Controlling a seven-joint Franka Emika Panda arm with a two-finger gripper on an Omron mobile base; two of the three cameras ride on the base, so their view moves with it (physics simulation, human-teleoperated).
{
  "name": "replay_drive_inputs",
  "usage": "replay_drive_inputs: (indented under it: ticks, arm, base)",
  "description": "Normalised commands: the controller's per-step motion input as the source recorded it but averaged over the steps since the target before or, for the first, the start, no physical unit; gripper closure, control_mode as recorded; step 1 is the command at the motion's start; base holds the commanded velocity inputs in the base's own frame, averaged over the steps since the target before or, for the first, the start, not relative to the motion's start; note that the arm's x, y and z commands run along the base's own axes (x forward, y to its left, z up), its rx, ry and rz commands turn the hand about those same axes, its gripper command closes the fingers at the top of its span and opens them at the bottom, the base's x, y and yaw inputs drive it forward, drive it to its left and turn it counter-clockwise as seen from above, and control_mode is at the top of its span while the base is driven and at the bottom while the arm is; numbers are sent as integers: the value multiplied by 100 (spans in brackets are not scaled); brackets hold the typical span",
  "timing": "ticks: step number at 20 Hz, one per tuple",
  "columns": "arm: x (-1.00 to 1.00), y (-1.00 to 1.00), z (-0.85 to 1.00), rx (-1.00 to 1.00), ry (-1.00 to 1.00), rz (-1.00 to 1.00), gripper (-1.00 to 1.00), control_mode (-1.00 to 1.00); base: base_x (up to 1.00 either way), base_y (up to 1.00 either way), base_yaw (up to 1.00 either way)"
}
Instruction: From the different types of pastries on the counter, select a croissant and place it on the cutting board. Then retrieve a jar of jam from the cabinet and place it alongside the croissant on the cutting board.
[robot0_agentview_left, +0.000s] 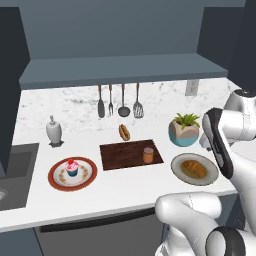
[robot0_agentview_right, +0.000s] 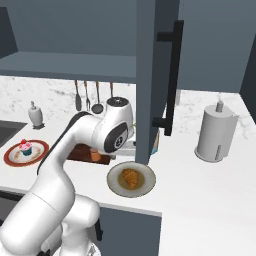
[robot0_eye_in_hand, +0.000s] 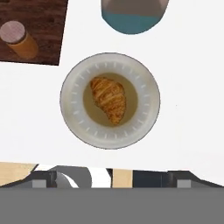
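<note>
While the gripper hangs above the plate with jaws spread wide and nothing held, jar of jam (robot0_eye_in_hand: 18, 40) upright on cutting board (robot0_eye_in_hand: 41, 24) at 10 o'clock, croissant (robot0_eye_in_hand: 108, 99) centred on grey plate (robot0_eye_in_hand: 74, 114), plant pot (robot0_eye_in_hand: 131, 17) at 12 o'clock.

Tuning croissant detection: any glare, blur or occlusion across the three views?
Hand view: croissant sharp, evenly lit, no glare. Left base view: croissant small and soft, unobstructed. Right base view: croissant clear, but the cabinet door blocks the middle.
</note>
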Motion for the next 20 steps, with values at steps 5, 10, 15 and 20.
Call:
replay_drive_inputs:
  ticks: [5,10,15,20]
  arm:
    - [-5,11,-47,-9,1,6,-100,-100]
    - [-2,2,-19,-3,6,1,-100,-100]
    - [0,0,-40,0,5,3,-100,-100]
    - [10,0,-48,0,7,4,-100,-100]
  base:
    - [0,0,0]
    - [0,0,0]
    - [0,0,0]
    - [0,0,0]
